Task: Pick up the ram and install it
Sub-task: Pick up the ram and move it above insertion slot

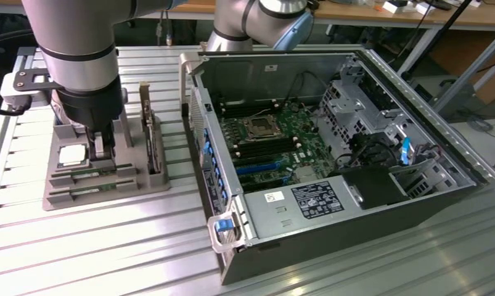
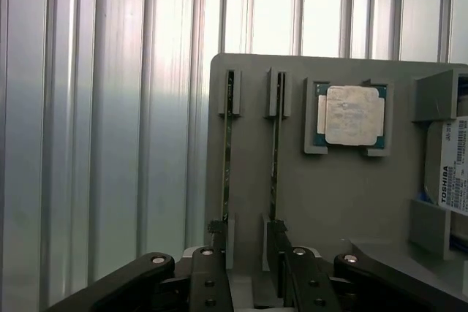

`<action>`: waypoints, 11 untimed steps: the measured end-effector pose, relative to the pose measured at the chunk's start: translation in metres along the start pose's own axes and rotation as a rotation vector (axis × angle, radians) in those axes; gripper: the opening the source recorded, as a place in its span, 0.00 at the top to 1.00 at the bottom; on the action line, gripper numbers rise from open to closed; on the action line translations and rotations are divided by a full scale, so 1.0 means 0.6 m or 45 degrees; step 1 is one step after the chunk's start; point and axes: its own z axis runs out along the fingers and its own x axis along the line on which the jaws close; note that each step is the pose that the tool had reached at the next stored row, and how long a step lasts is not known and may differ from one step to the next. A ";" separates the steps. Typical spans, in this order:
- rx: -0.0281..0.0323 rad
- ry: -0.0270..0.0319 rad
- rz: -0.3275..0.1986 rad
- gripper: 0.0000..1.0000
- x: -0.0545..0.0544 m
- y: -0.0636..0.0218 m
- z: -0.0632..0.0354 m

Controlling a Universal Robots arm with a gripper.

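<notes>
Open tool (image 2: 248,242), jaws apart, hovers over the holder (image 2: 329,195), whose slots stand each ram (image 2: 227,158) on edge, upper edge free for gripping.

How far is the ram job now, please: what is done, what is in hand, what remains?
Done: the gripper is over the grey holder, jaws open, at the ends of one ram stick and a second ram stick. In hand: nothing; both stand in their slots. Left: the pick-up and the install into the motherboard.
</notes>
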 end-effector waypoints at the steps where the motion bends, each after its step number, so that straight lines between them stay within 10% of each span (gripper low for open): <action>1: 0.0000 0.0000 0.000 0.64 0.000 0.001 0.001; 11: -0.0001 0.0001 0.000 0.64 0.020 0.023 0.016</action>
